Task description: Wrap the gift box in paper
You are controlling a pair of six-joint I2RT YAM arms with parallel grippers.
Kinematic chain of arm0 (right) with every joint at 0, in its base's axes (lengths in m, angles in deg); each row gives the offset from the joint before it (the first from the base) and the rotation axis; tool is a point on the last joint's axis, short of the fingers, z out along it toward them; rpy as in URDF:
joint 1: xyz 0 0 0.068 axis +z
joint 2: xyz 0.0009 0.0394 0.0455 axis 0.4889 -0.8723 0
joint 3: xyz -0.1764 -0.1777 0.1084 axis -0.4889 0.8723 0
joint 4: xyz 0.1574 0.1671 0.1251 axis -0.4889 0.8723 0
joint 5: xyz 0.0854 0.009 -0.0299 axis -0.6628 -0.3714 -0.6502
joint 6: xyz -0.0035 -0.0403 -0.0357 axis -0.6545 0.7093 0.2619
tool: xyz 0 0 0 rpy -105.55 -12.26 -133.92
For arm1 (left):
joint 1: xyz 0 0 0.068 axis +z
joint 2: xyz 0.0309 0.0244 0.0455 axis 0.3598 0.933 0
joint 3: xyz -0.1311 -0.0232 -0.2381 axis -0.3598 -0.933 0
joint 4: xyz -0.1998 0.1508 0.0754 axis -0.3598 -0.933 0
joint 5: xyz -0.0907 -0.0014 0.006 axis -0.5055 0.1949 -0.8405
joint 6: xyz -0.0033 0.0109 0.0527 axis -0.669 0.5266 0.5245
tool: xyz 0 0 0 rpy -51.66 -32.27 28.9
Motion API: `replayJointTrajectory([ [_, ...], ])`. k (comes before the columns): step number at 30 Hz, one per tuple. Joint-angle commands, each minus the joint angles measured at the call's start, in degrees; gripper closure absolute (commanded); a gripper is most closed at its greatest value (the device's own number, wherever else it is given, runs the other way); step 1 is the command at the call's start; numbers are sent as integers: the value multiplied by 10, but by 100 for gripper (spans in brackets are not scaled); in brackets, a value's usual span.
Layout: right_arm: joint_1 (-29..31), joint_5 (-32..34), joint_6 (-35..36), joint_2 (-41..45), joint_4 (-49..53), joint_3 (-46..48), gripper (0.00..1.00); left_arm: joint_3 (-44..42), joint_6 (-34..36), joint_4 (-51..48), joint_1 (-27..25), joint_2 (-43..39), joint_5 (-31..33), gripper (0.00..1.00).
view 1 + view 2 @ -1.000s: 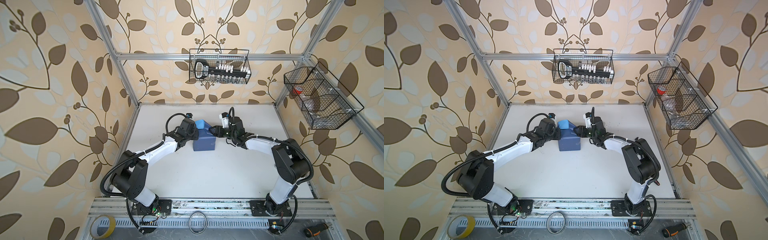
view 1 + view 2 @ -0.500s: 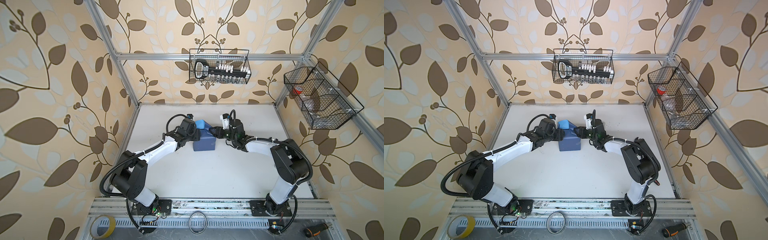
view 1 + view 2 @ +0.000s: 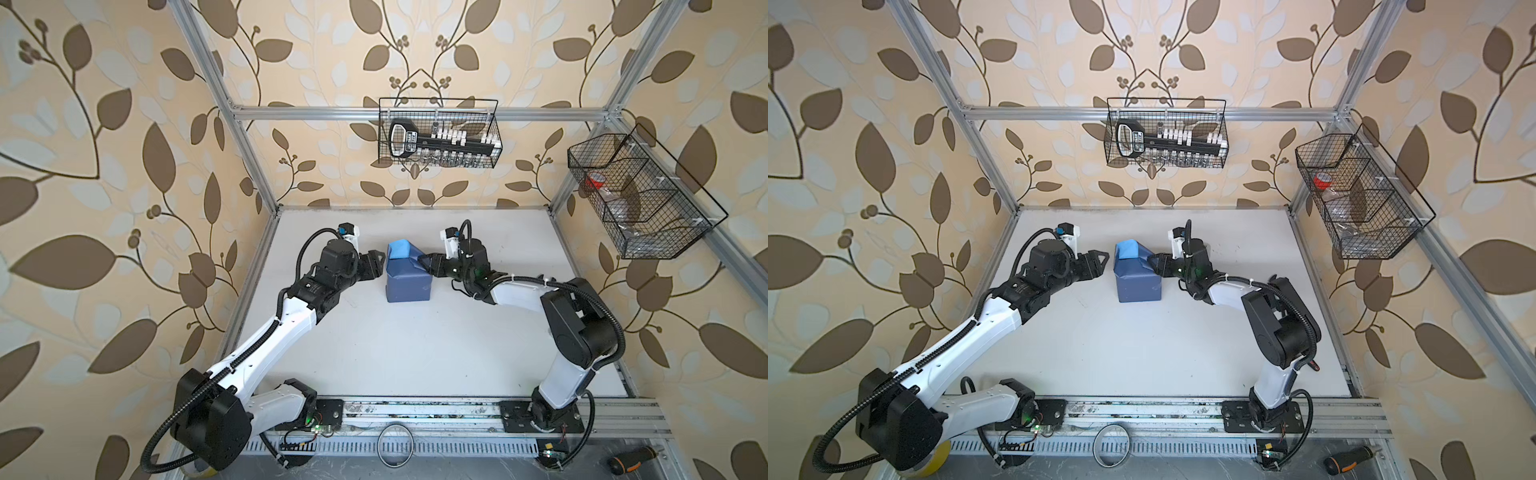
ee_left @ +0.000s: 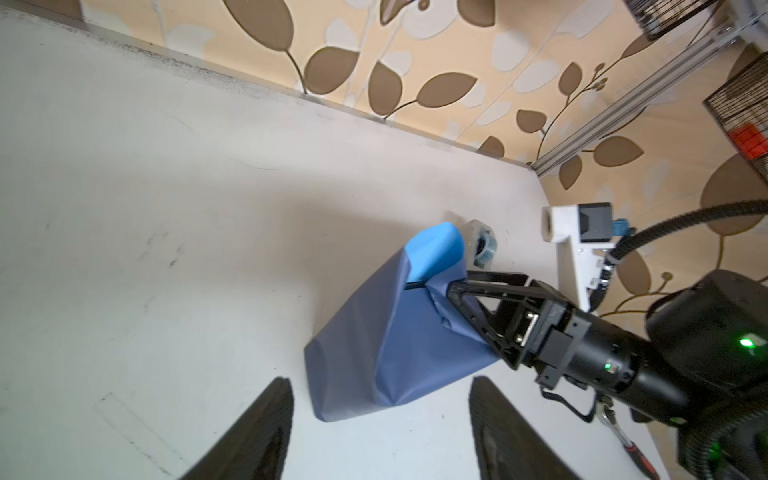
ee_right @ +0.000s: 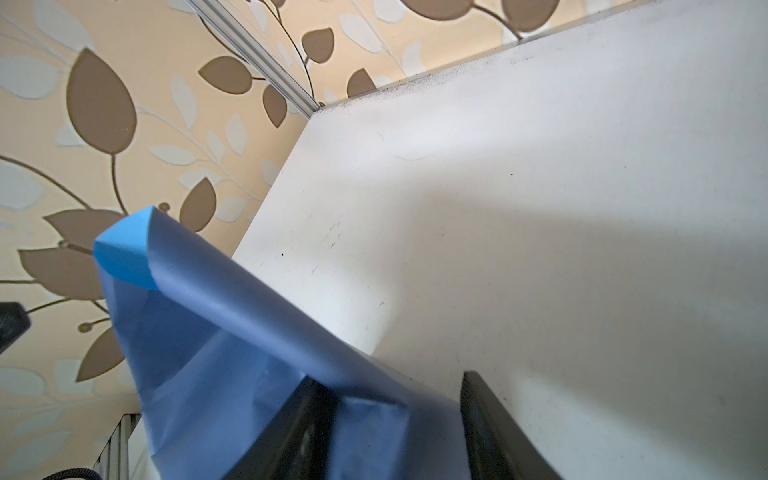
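Note:
The paper (image 3: 407, 282) (image 3: 1138, 284) is folded round the gift box into a slate-blue parcel at mid-table. A light blue flap (image 3: 399, 249) stands up at its far end. The gift box is hidden inside. My left gripper (image 3: 379, 264) (image 3: 1104, 264) (image 4: 380, 384) is open just left of the parcel, a small gap away. My right gripper (image 3: 424, 262) (image 3: 1152, 262) (image 5: 392, 380) is at the parcel's right side. Its fingers are shut on a fold of paper (image 5: 199, 353) that fills the gap between them.
A small tape dispenser (image 4: 482, 245) sits on the table to the right of the parcel. Wire baskets hang on the back wall (image 3: 438, 133) and the right wall (image 3: 640, 199). A screwdriver (image 3: 631, 463) and a ring (image 3: 395, 442) lie past the front rail.
My left gripper has opened and drawn back to the left, off the parcel's left side. My right gripper has kept its place on the right fold.

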Motion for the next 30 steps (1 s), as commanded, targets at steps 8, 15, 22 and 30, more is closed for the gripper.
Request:
replayJointTrajectory([
  [8, 1, 23, 16, -9, 63, 19, 46, 66, -15, -4, 29, 120, -75, 63],
  [15, 0, 23, 16, -9, 64, 18, 46, 60, -29, 41, 21, 163, -127, 70],
  [22, 0, 22, 15, -12, 63, 18, 47, 63, -27, 54, 10, 185, -137, 70],
  [30, 0, 22, 15, -11, 63, 18, 47, 71, -23, 61, 6, 201, -147, 63],
])
